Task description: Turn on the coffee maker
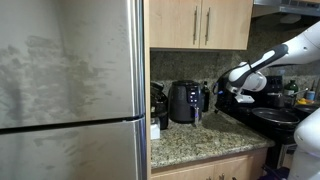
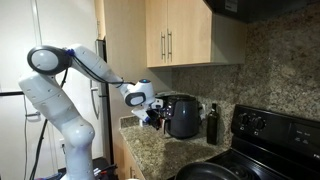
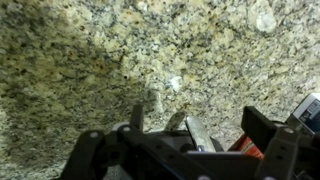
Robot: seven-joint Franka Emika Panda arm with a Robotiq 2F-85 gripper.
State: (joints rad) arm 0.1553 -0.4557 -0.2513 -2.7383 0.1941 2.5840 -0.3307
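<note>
Against the backsplash on the granite counter [image 1: 205, 148], under wooden cabinets [image 1: 200, 22], stands the glossy black coffee maker [image 1: 183, 102], with the steel fridge [image 1: 70, 80] at its 9 o'clock. Just beside it at 3 o'clock in an exterior view hangs the gripper [image 1: 217, 97] on the white arm [image 1: 280, 58]; whether they touch is unclear. The stove [image 1: 280, 118] lies farther toward 3 o'clock. The wrist view looks down on speckled granite. The fingertips [image 3: 136, 118] sit wide apart with nothing between them.
</note>
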